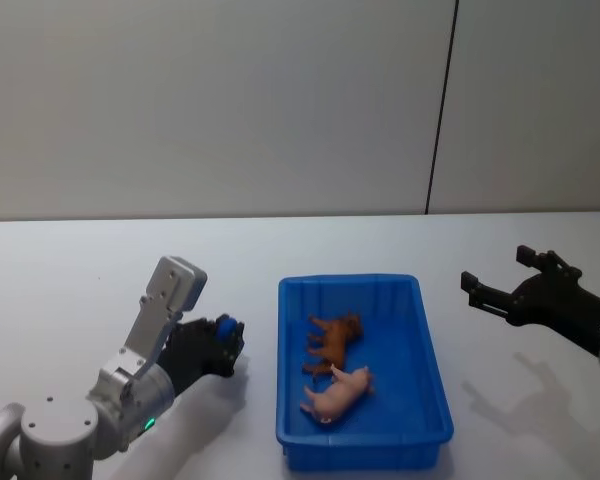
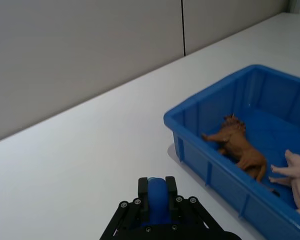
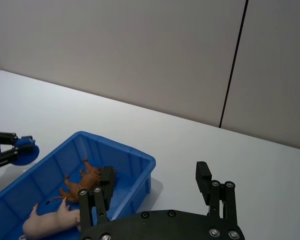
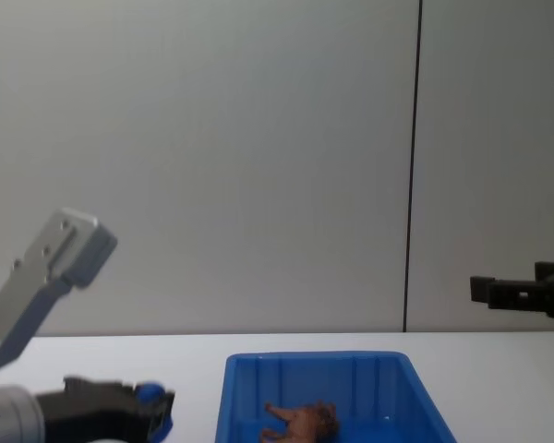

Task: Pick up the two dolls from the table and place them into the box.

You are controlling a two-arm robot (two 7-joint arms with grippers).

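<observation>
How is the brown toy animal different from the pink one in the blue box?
The brown doll is tan-brown with thin legs; the pink doll is pale pink and plumper. The brown doll lies nearer the far wall of the box, the pink doll nearer the robot. Both lie on their sides inside the box, close together.

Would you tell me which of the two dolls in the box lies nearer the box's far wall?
The brown doll. It lies around the middle of the blue box, while the pink doll lies nearer the near wall, closer to the robot.
</observation>
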